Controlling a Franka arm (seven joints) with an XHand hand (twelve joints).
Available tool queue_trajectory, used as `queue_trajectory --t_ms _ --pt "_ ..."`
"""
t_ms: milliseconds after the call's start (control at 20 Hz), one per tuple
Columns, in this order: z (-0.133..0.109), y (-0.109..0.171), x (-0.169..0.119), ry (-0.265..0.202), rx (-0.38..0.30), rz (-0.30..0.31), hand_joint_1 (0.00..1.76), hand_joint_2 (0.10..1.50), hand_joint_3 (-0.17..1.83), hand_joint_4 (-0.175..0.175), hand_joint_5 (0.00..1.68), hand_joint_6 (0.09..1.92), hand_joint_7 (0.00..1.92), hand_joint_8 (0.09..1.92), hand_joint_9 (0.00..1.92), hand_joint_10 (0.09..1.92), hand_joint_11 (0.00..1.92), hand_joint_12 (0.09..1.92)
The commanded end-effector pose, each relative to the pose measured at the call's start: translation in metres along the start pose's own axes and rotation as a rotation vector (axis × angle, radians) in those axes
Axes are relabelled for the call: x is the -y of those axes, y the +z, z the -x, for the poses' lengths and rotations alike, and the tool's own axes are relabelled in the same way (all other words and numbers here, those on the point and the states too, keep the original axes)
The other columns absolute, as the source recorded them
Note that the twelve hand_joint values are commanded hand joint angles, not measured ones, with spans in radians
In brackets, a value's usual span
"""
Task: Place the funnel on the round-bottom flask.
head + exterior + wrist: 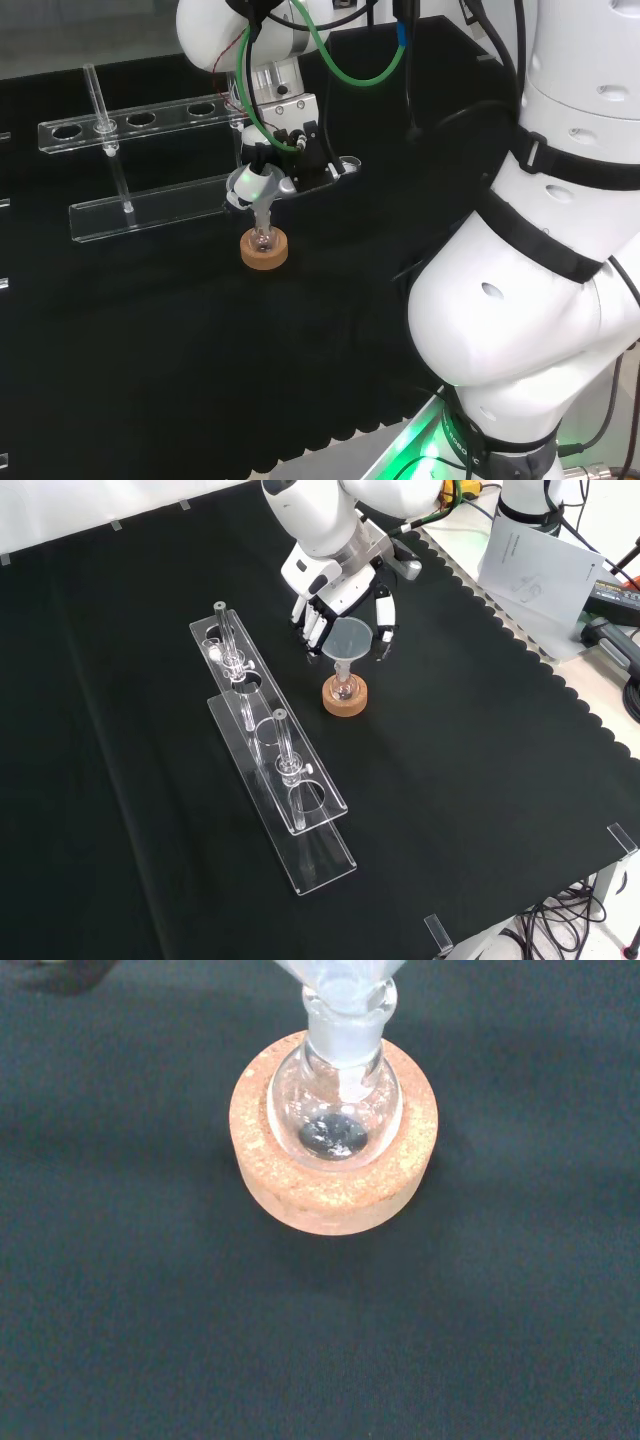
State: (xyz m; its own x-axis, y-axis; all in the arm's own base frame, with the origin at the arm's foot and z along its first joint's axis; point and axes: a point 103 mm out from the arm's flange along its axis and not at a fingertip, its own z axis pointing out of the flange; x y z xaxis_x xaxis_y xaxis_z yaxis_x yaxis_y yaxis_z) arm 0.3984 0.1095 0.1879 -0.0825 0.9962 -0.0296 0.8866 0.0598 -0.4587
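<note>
Hand curled around the rim of the funnel, fingers on one side and thumb on the other in the front view, holding the cone from above. Funnel upright, stem pointing down into the neck of the flask; stem visible inside the neck in the wrist view, so seemingly seated or very nearly so (contact between cone and neck rim hard to confirm through clear glass). Flask small and round, resting in a cork ring on the black desk. Inside the flask, nothing plain to see beyond a dark glinting patch at the bottom, possibly just the cloth showing through. Likely handling: funnel light, stiff, smooth and breakable, best kept pinched at the wide rim, never at the thin stem; flask top-heavy once loaded, steadied only by the cork, so any sideways tug at release liable to tip both. To the left of the flask in the front view, a clear rack of two long shelves with holes, carrying two upright glass tubes, well apart from the hand.
</note>
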Motion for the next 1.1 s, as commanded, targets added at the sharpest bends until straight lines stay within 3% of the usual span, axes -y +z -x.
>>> queue_trajectory --t_ms 50,1100 --pt "-0.0005 0.0012 0.0011 -0.003 0.000 -0.001 0.69 0.80 0.51 -0.071 0.53 0.53 0.63 0.78 0.86 0.63 0.49 1.28" --pt "-0.0088 0.0070 0.0024 0.019 0.039 -0.027 0.66 0.73 0.49 -0.073 0.46 0.44 0.53 0.81 0.77 0.65 0.46 1.30"
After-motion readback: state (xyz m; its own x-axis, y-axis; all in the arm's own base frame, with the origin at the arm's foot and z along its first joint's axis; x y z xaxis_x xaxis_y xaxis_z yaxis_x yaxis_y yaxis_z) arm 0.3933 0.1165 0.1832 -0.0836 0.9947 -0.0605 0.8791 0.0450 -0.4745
